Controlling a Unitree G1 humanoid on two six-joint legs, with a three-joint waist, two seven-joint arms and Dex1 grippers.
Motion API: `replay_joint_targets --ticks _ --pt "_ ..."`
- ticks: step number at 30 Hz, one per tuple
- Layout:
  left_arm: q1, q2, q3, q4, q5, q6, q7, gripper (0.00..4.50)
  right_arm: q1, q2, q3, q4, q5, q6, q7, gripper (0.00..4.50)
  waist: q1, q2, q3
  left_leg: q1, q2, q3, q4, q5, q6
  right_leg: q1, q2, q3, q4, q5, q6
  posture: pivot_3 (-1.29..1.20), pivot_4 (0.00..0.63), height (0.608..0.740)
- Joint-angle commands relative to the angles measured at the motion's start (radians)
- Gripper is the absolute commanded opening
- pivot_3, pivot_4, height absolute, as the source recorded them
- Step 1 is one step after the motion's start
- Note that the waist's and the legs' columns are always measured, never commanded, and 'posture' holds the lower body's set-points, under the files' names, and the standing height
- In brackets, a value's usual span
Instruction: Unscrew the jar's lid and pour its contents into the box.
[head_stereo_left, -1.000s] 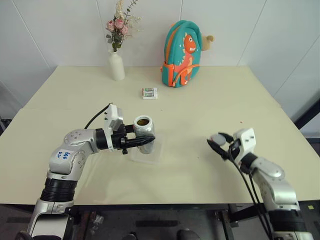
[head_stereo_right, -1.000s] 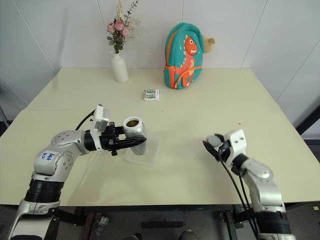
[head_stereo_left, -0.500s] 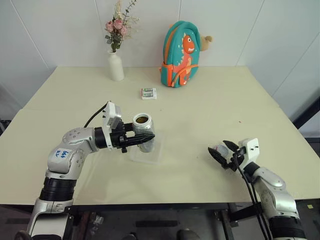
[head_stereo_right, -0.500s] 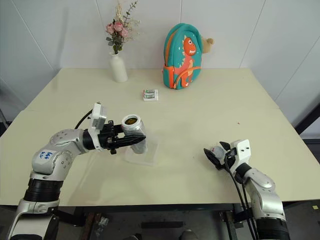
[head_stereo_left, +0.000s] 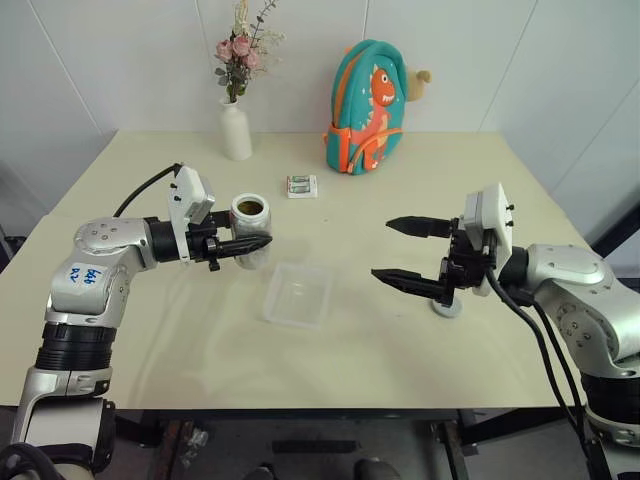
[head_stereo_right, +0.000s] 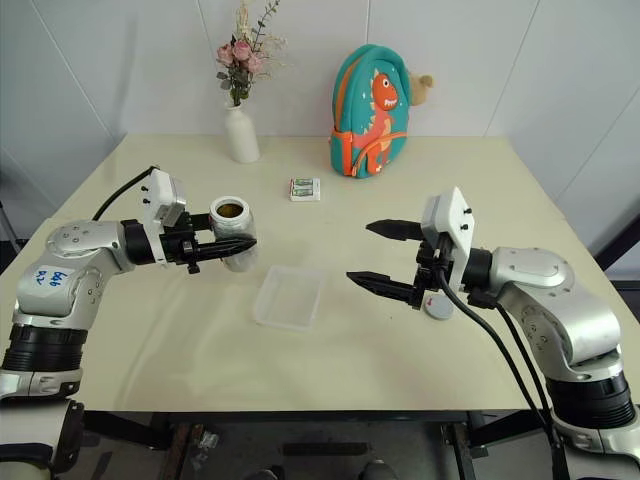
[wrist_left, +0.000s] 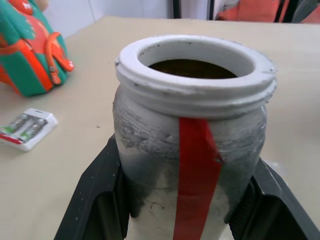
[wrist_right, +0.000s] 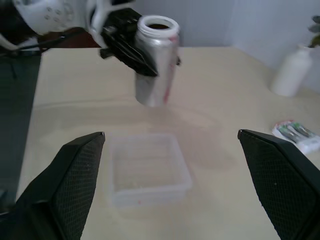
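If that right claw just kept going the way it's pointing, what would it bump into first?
Probably the silvery jar with its red stripe, gripped by the left gripper. The open right gripper points at it, above the clear plastic box. Depth is uncertain.

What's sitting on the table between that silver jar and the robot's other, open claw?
The clear box lies there on the table, apart from both the jar and the open right gripper. The head views show it; so does the right wrist view.
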Motion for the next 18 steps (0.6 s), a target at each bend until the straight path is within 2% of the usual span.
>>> replay_joint_targets --ticks 1,7,10,11,13,14,15,17,18 --pt "-0.027 -0.019 -0.027 0.011 0.081 -0.065 0.066 1.97 -0.008 0.000 0.001 -0.029 0.035 0.033 0.000 4.48 0.001 0.000 0.000 0.000 0.000 0.000 0.000 0.000 0.000 0.000 0.000 0.000 0.000 0.000 0.000 0.00 0.150 0.740" --pt "-0.014 -0.025 -0.109 0.025 0.347 -0.317 0.260 1.97 -0.004 0.000 0.014 -0.019 0.004 0.029 -0.016 4.48 0.008 0.000 0.000 -0.001 0.000 0.000 0.001 0.000 0.000 -0.001 0.000 0.000 0.000 0.000 0.000 0.00 0.150 0.740" --pt "-0.024 -0.050 -0.103 0.050 0.412 -0.387 0.358 1.97 0.004 -0.001 0.009 -0.009 -0.007 0.023 -0.023 4.48 0.008 0.000 0.000 0.000 0.000 0.001 0.000 0.000 0.000 -0.001 0.000 0.000 0.001 0.000 0.000 0.00 0.150 0.740" --pt "-0.029 -0.052 -0.112 0.057 0.494 -0.447 0.458 1.97 0.011 -0.001 0.005 -0.001 -0.015 0.019 -0.029 4.48 0.011 0.000 0.000 0.000 0.000 0.001 0.001 0.000 0.000 -0.001 0.000 0.000 0.001 0.000 0.000 0.00 0.150 0.740" --pt "-0.010 0.011 -0.190 0.038 0.813 -0.658 0.758 1.97 0.023 0.006 -0.008 0.018 -0.027 0.006 -0.047 4.48 0.014 -0.001 0.001 -0.001 0.000 0.001 0.002 0.000 0.000 -0.001 0.000 0.001 0.001 0.000 0.000 0.00 0.150 0.740" --pt "-0.007 0.057 -0.251 0.030 0.985 -0.708 0.878 1.97 0.026 0.010 -0.013 0.023 -0.029 0.002 -0.054 4.48 0.015 -0.002 0.001 -0.001 0.000 0.001 0.002 0.000 0.000 -0.001 0.000 0.001 0.001 0.001 0.001 0.00 0.150 0.740" --pt "-0.005 0.096 -0.302 0.021 1.135 -0.736 0.996 1.97 0.027 0.019 -0.019 0.028 -0.026 0.004 -0.065 4.48 0.016 -0.002 0.001 -0.001 0.000 0.001 0.002 0.000 0.000 -0.001 -0.001 0.002 0.001 0.001 0.001 0.00 0.150 0.740" --pt "-0.012 0.134 -0.351 0.030 1.308 -0.756 1.180 1.97 0.022 0.033 -0.019 0.036 -0.025 0.002 -0.079 4.48 0.017 -0.001 0.000 0.000 -0.001 0.003 0.001 0.000 0.000 -0.001 -0.001 0.003 0.000 0.001 0.001 0.00 0.150 0.740" --pt "-0.021 0.151 -0.381 0.033 1.412 -0.759 1.322 1.97 0.019 0.043 -0.017 0.041 -0.026 -0.002 -0.083 4.48 0.020 -0.001 0.000 0.000 -0.001 0.003 0.001 0.000 0.000 -0.001 -0.001 0.003 0.000 0.001 0.002 0.00 0.150 0.740"
